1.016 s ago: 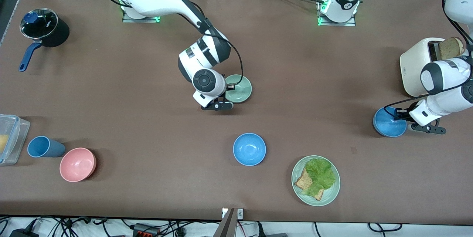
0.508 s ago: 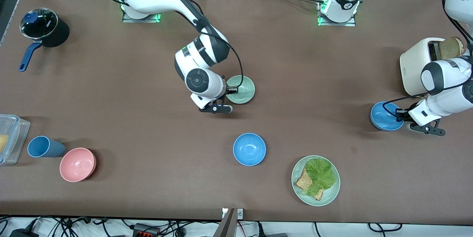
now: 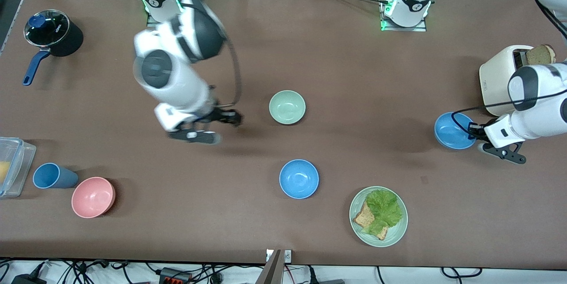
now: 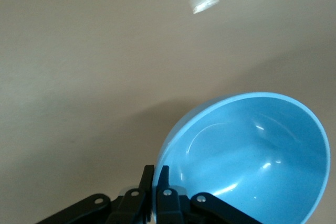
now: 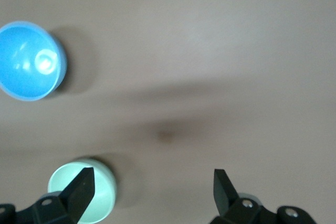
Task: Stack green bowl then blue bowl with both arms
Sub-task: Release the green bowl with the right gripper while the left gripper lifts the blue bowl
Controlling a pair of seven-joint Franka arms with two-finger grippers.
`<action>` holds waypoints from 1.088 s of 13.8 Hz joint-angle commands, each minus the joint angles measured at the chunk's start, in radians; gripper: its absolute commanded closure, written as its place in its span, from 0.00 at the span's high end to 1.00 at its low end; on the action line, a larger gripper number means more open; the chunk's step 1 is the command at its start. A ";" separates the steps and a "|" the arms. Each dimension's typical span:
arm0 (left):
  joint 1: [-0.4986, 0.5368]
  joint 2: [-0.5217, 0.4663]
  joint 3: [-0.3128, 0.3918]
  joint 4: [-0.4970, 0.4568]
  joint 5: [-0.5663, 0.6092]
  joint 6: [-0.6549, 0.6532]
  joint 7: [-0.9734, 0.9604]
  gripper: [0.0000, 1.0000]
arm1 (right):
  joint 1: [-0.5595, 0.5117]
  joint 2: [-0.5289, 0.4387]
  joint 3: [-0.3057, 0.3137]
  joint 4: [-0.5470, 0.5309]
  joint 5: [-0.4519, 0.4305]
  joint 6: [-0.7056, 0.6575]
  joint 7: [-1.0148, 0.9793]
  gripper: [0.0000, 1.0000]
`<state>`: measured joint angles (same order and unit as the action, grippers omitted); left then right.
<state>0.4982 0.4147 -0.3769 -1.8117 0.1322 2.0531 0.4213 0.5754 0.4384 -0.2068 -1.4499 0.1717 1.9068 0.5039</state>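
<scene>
Seen from the high front camera, a long brown table [image 3: 336,67] holds two white robot arms based along its upper edge. At the right arm's end sit a black saucepan [image 3: 55,35] with a glass lid and blue handle, and nearer the camera a clear plastic container [image 3: 12,164], a blue cup [image 3: 52,176] lying beside it, and a pink bowl [image 3: 93,197]. The right gripper [image 3: 217,122] hangs in the air over bare table beside the green bowl [image 3: 287,106], its fingers spread wide apart and gripping nothing; its wrist camera shows both black fingertips [image 5: 83,188] well separated above the tabletop. The green bowl stands upright and alone near the table's middle. Nearer the camera than it rests a blue bowl on the table [image 3: 299,178], also upright and untouched. Beside that, toward the left arm's end, a pale green plate [image 3: 396,233] carries toast and lettuce. Farther toward that end, the left gripper [image 3: 473,132] is clamped tight on the rim of the held blue bowl [image 3: 452,131], tilted and lifted off the surface; the left wrist camera shows the fingers [image 4: 161,182] pinching its edge. Beside it stands a cream toaster [image 3: 500,78] with a slice of bread sticking out.
</scene>
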 commanded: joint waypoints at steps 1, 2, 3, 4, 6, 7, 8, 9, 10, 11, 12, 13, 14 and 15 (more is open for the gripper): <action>0.011 -0.022 -0.080 0.107 -0.074 -0.184 -0.005 0.01 | 0.006 -0.040 -0.130 -0.023 -0.008 -0.041 -0.111 1.00; 0.011 -0.022 -0.109 0.129 -0.113 -0.235 -0.041 0.01 | 0.006 -0.055 -0.173 -0.023 -0.005 -0.046 -0.169 1.00; 0.013 -0.025 -0.138 0.132 -0.161 -0.266 -0.085 0.01 | 0.006 -0.066 -0.201 -0.023 -0.003 -0.048 -0.212 1.00; 0.013 -0.030 -0.170 0.131 -0.187 -0.280 -0.148 0.01 | 0.006 -0.075 -0.230 -0.023 -0.001 -0.057 -0.235 1.00; 0.011 -0.031 -0.259 0.118 -0.194 -0.280 -0.313 0.01 | 0.008 -0.096 -0.270 -0.023 0.000 -0.086 -0.237 1.00; 0.010 -0.028 -0.307 0.115 -0.195 -0.274 -0.402 0.01 | 0.006 -0.099 -0.279 -0.023 -0.003 -0.092 -0.237 1.00; 0.005 -0.019 -0.347 0.115 -0.221 -0.266 -0.499 0.01 | 0.000 -0.101 -0.289 -0.023 -0.004 -0.092 -0.238 1.00; -0.018 -0.016 -0.382 0.112 -0.235 -0.233 -0.597 0.01 | -0.037 -0.102 -0.278 -0.021 -0.004 -0.094 -0.238 1.00; -0.073 -0.008 -0.405 0.092 -0.235 -0.175 -0.706 0.01 | -0.108 -0.122 -0.234 0.000 0.003 -0.092 -0.240 1.00; -0.136 0.009 -0.405 0.091 -0.235 -0.116 -0.770 0.01 | -0.206 -0.142 -0.153 0.020 -0.001 -0.103 -0.251 1.00; -0.208 0.036 -0.402 0.091 -0.232 -0.049 -0.830 0.01 | -0.303 -0.147 -0.076 0.032 -0.006 -0.142 -0.286 1.00; -0.264 0.062 -0.401 0.089 -0.227 0.023 -0.884 0.01 | -0.362 -0.165 -0.019 0.037 -0.021 -0.173 -0.324 1.00; -0.312 0.085 -0.398 0.083 -0.226 0.074 -0.906 0.01 | -0.403 -0.178 0.001 0.039 -0.056 -0.176 -0.359 1.00; -0.340 0.099 -0.395 0.065 -0.221 0.126 -0.909 0.01 | -0.434 -0.190 0.012 0.039 -0.079 -0.178 -0.408 1.00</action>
<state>0.1996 0.4719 -0.7796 -1.7378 -0.0878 2.1054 -0.4656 0.2162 0.2839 -0.2580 -1.4145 0.1344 1.7554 0.1612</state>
